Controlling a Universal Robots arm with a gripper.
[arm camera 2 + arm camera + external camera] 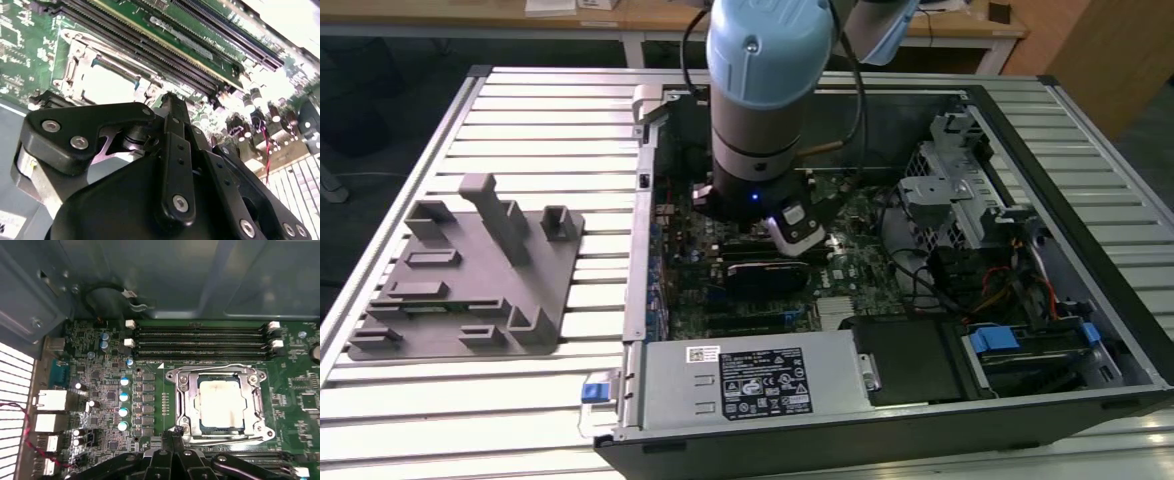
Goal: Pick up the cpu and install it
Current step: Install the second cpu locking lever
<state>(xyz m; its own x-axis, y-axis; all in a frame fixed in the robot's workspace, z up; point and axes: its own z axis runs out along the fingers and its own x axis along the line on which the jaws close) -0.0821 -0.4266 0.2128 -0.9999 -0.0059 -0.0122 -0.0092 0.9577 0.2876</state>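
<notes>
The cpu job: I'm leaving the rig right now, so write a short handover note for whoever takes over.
Gripper: inside the open computer case, low over the motherboard beside the socket frame. Its fingers are shut, holding nothing.
Cpu: lies flat in the socket, its pale top plate facing up; in the second wrist view it shows at.
Done: the cpu appears seated in the socket.
Left: confirm it sits properly; whether the frame is latched cannot be told.
Grey fixture plate sits on the table at the exterior view's left.
</notes>
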